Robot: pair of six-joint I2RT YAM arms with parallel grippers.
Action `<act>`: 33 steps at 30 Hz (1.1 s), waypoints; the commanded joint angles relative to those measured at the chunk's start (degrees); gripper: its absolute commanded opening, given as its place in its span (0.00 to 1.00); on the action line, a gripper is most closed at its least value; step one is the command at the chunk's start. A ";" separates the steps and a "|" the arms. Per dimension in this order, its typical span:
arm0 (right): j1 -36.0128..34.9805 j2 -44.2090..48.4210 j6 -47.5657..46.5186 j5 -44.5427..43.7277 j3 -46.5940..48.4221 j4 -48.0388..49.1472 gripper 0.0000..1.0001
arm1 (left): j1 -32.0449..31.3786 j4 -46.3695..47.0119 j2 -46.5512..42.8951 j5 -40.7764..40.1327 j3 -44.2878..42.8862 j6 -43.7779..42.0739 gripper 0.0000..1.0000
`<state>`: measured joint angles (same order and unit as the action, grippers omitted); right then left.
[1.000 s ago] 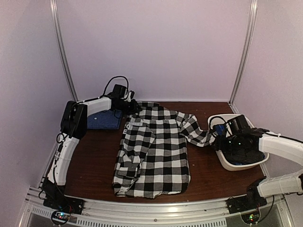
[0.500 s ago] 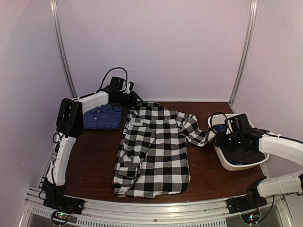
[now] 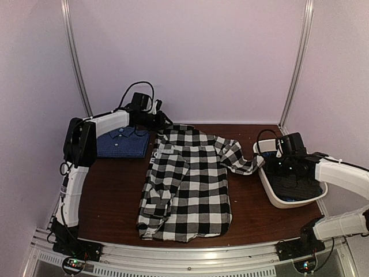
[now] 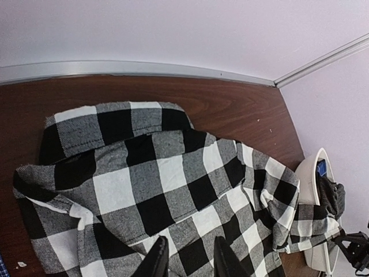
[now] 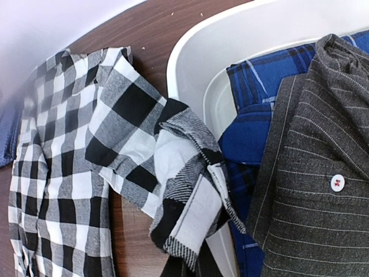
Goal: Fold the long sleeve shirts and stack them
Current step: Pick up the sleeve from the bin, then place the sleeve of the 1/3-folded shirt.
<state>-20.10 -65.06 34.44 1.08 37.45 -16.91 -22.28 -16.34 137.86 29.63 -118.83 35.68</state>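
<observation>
**Right tool on the checked sleeve at the basket, left tool part-open over the collar**

The right tool [image 5: 190,269] looks closed on the sleeve cuff [image 5: 190,213] of the checked shirt [image 3: 187,190], though its fingertips sit at the very edge of its wrist view. The cuff bunches right in front of this tool, over the rim of the white basket [image 3: 288,202]. A charcoal shirt [image 5: 323,173] and a blue plaid cloth [image 5: 253,133] lie in the basket to its right. The rest of the checked shirt spreads across the worktop [image 3: 115,196] to its left. The left tool [image 4: 191,242] hangs with its fingers apart, nothing between them, above the shirt near its collar [image 4: 115,124]. A folded dark blue shirt [image 3: 122,144] lies just to that tool's left.
</observation>
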 commanded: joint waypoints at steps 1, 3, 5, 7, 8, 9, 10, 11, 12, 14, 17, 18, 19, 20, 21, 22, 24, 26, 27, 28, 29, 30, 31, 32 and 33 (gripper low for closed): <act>0.12 -0.77 -2.73 -2.75 3.94 0.56 0.03 | -0.28 2.78 -5.84 2.17 3.23 0.07 0.28; -0.57 -1.58 -4.44 -3.32 5.85 0.69 0.00 | -0.54 3.56 -7.31 3.07 5.31 0.68 0.28; -2.25 -2.75 -6.34 -4.64 8.28 0.73 0.00 | -0.85 3.83 -8.70 3.94 7.20 0.94 0.28; -4.87 -5.04 -8.83 -5.79 11.14 1.01 0.00 | -1.13 3.83 -10.24 4.39 9.09 1.16 0.28; -6.29 -6.36 -10.04 -6.09 12.79 1.15 0.00 | -1.30 3.80 -10.97 4.65 10.21 1.23 0.28; -7.76 -8.10 -11.20 -6.23 14.38 1.36 0.00 | -1.42 3.97 -11.81 4.89 11.24 1.40 0.28; -9.25 -9.98 -12.55 -6.15 16.28 1.47 0.00 | -1.56 4.18 -12.56 5.22 12.38 1.59 0.28; -10.94 -12.38 -13.81 -6.04 18.93 1.50 0.00 | -1.68 4.57 -13.40 5.56 13.54 1.77 0.28; -12.68 -14.85 -15.10 -6.16 20.24 1.46 0.00 | -1.83 4.85 -14.24 5.75 14.86 2.03 0.28; -16.24 -20.02 -17.27 -6.03 25.22 1.32 0.00 | -2.12 5.07 -15.88 6.00 17.41 2.14 0.28; -20.67 -27.22 -19.33 -3.08 30.24 2.31 0.00 | -2.70 5.39 -18.65 6.22 22.40 2.26 0.28; -22.06 -29.35 -19.88 -2.01 31.71 2.66 0.00 | -2.94 5.61 -19.44 6.23 24.23 2.35 0.28; -23.54 -31.52 -20.36 -1.30 33.04 3.00 0.00 | -3.21 6.19 -20.41 6.23 26.22 2.51 0.28; -24.84 -33.51 -21.00 0.13 34.17 3.28 0.00 | -3.40 6.91 -21.38 6.23 28.36 2.80 0.28; -26.63 -35.52 -21.44 1.19 35.24 3.67 0.00 | -3.73 7.66 -22.18 6.40 30.19 3.08 0.29; -27.80 -37.36 -21.79 1.84 36.22 3.96 0.00 | -4.00 8.39 -22.88 6.48 31.93 3.34 0.29; -29.24 -40.26 -21.87 3.35 37.88 4.75 0.00 | -4.65 9.59 -23.74 6.45 34.69 3.90 0.29; -29.85 -42.25 -21.64 4.26 38.97 5.58 0.01 | -5.50 10.82 -24.09 6.47 36.72 4.74 0.30; -29.78 -42.78 -21.39 4.52 39.08 6.16 0.05 | -5.94 11.64 -23.98 6.64 37.60 5.22 0.31; -29.82 -43.20 -21.27 4.54 39.18 6.59 0.09 | -6.47 12.32 -23.92 6.62 38.22 5.68 0.31; -29.82 -43.48 -21.14 4.42 39.37 6.88 0.14 | -7.03 12.69 -23.81 6.43 38.52 5.91 0.31; -29.87 -43.60 -20.96 4.36 39.51 6.89 0.22 | -7.47 12.63 -23.66 5.96 38.57 6.05 0.32; -29.83 -43.59 -20.83 4.48 39.68 6.84 0.30 | -7.91 12.36 -23.56 5.36 38.65 6.14 0.33; -29.83 -43.42 -20.75 4.67 39.78 6.78 0.35 | -8.21 12.20 -23.46 4.85 38.73 6.22 0.33; -29.82 -43.10 -20.60 4.82 39.68 6.81 0.41 | -8.55 12.13 -23.43 4.42 38.87 6.23 0.35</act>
<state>-50.33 -108.99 13.58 5.02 74.78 -12.27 -29.39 -8.51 115.87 34.94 -80.47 40.84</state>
